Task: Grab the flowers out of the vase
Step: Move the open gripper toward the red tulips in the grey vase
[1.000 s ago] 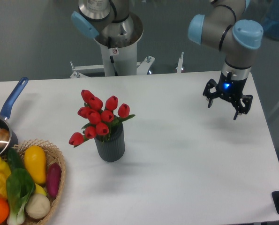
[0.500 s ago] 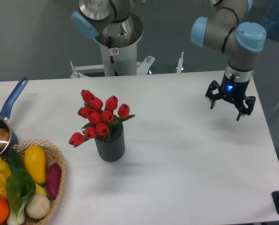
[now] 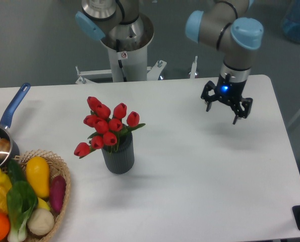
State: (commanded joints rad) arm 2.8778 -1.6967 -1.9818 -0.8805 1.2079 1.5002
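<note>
1. Red flowers [image 3: 105,127] standing in the dark grey vase [image 3: 119,154], left of the middle of the white worktop [image 3: 200,166]
2. Gripper [image 3: 224,107] up over the far right of the worktop, well apart from the flowers
3. Fingers [image 3: 236,114] spread wide, holding nothing
4. Basket [image 3: 60,174] of vegetables and a blue-handled pan [image 3: 8,121] at the left edge
</note>
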